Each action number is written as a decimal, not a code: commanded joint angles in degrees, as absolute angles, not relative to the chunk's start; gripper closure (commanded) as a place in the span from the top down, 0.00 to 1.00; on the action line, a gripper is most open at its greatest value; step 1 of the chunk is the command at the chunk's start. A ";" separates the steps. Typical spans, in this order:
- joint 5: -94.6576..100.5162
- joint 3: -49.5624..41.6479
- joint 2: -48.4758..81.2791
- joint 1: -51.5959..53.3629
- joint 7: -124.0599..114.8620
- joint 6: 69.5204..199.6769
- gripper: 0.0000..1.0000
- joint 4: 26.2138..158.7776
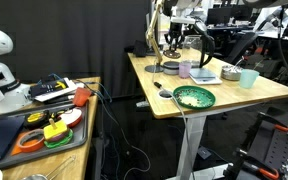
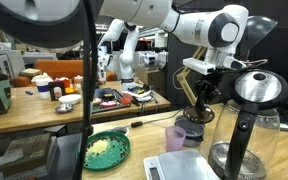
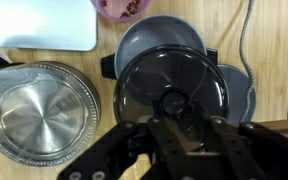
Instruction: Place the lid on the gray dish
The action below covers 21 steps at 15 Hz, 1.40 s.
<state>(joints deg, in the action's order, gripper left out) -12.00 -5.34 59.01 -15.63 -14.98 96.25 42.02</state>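
The pincer (image 3: 174, 135) seems clenched on the small knob at the middle of the lid (image 3: 170, 82), though its fingertips are blurred in the wrist view, so the grip is read from the way the lid hangs under it. The lid hovers just above the gray dish (image 3: 159, 35), overlapping it but off centre, with an arc of the dish's rim showing beyond the lid's edge. In an exterior view the dish (image 1: 169, 68) sits near a far corner of the desk (image 1: 224, 98), close to the side edge and just beside a purple cup (image 1: 186, 69). A green bowl (image 1: 194, 97) lies towards the near edge. The lid looks thin, rigid and light, probably glass or dark plastic with a glossy face. Its flat surface would be slippery and awkward to pinch by the rim, so the knob is the sensible hold. If it is glass it could chip or crack when dropped, so it probably wants centring over the dish and lowering gently until the rims meet before letting go.
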 commanded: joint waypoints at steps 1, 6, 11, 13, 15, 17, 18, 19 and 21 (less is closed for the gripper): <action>-12.32 -4.94 62.60 -16.09 -15.77 92.89 0.08 36.29; -12.24 -5.02 65.81 -16.22 -15.79 90.54 0.08 34.60; -12.05 -5.14 67.14 -15.98 -16.03 88.38 0.08 32.85; -11.97 -5.13 67.13 -15.96 -15.84 86.66 0.29 32.65; -11.88 -5.13 67.13 -15.88 -15.75 84.28 0.59 32.65; -11.98 -5.10 67.22 -15.85 -15.82 82.58 0.71 32.63; -12.02 -5.10 67.19 -15.81 -15.81 82.12 0.79 32.64; -12.09 -5.05 66.98 -15.70 -15.72 82.19 0.85 32.83; -11.93 -5.14 66.12 -15.08 -15.74 83.20 0.98 33.57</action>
<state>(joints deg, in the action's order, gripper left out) -11.97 -5.31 65.44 -15.38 -15.14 84.52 35.98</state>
